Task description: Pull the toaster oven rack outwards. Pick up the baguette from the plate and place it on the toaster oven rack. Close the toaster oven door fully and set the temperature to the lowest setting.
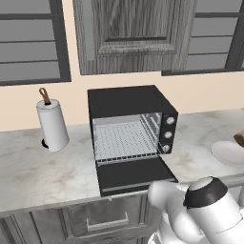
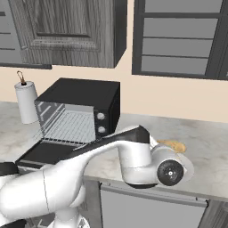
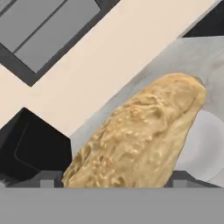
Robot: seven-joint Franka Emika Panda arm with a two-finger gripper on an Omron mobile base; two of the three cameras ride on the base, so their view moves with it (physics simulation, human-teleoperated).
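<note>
One baguette point(image 3: 140, 135) fills hand view, lifted off plate point(image 3: 199, 148) | jaws gripping it either side | door point(image 1: 136, 175) down | rack point(image 1: 125, 140) inside toaster oven point(image 1: 128, 102)

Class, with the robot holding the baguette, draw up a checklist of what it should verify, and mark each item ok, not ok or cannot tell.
1. Door folded down, cavity of the toaster oven open: ok.
2. Rack pulled outwards: cannot tell; it seems to reach the cavity's front edge.
3. Baguette lifted off the plate: ok.
4. Hand lined up with the baguette: ok; the loaf sits between its tips.
5. Hand open wide enough to take the loaf: ok.
6. Fingers already touching the loaf: ok.
</note>
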